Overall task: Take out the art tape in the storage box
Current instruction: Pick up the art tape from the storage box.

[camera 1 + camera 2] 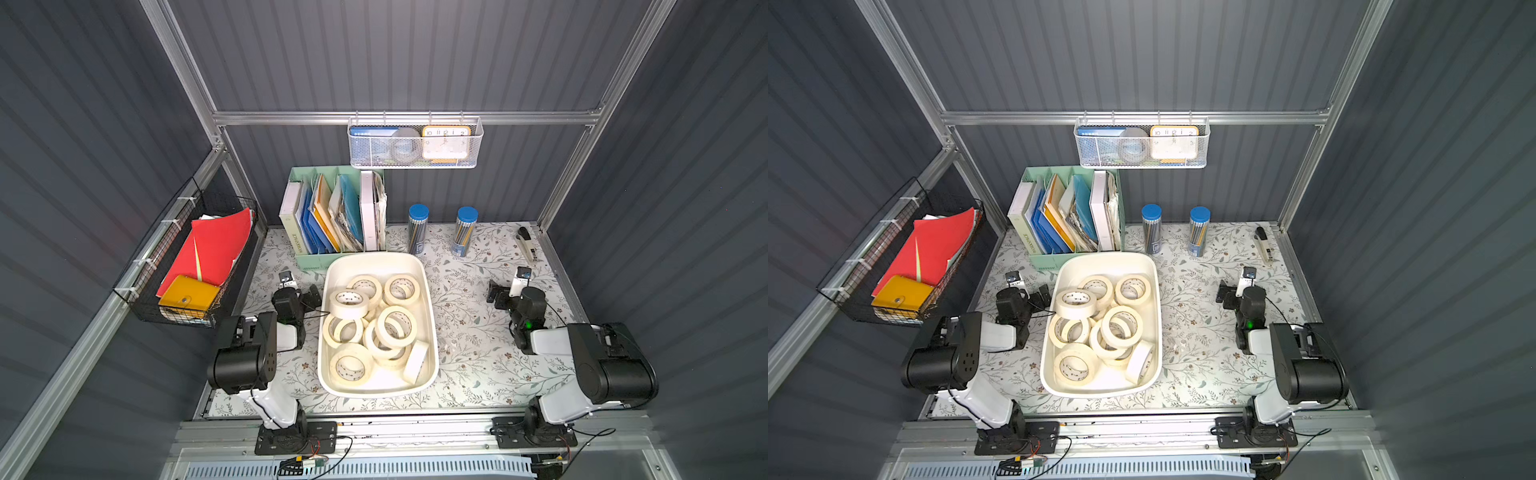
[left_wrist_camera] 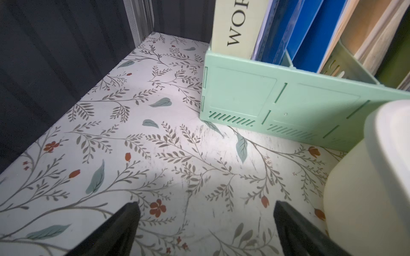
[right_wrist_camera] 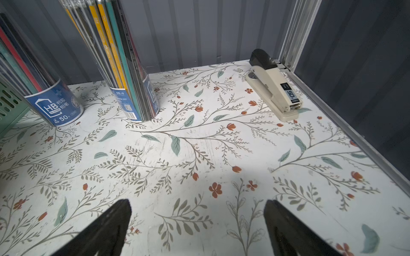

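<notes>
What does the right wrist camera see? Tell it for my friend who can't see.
The right end effector hangs open and empty above a flowery table. Beyond it stand two clear pencil tubes, and a cream stapler lies by the metal frame.

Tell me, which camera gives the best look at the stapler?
The right wrist view: the stapler appears large and sharp. Both top views show it only small, in the far right corner. The left wrist view misses it.
</notes>
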Controlling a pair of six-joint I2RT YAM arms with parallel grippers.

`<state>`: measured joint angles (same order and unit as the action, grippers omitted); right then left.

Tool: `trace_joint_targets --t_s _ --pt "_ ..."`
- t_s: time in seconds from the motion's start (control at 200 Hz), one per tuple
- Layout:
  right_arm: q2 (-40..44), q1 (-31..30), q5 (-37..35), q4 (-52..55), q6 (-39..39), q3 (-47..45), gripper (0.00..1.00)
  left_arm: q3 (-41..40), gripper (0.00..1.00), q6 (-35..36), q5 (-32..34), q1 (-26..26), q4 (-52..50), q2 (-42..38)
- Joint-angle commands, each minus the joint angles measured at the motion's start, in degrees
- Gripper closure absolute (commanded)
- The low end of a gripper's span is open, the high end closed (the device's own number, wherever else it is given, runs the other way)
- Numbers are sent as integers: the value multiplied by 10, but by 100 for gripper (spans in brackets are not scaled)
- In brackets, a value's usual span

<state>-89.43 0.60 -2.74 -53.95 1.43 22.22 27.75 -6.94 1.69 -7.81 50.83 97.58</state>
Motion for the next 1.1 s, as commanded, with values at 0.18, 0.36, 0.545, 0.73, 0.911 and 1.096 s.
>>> trace_joint_targets --t_s 0.18,0.36,0.545,0.73,0.911,1.096 --pt "-3 -1 3 -7 -1 -5 1 -2 0 1 -5 2 1 1" --pt "-3 -1 3 -7 -2 -5 1 -2 0 1 -4 2 1 1" --pt "-3 -1 3 -7 -2 -5 1 -2 0 1 -4 2 1 1" --pt "-3 -1 3 -7 -1 -4 1 -2 0 1 -4 2 0 2" --pt "-5 -1 0 0 3 0 1 -2 0 2 -3 2 0 2" --pt "10 -4 -28 16 5 5 1 -3 0 -4 -6 2 5 -2"
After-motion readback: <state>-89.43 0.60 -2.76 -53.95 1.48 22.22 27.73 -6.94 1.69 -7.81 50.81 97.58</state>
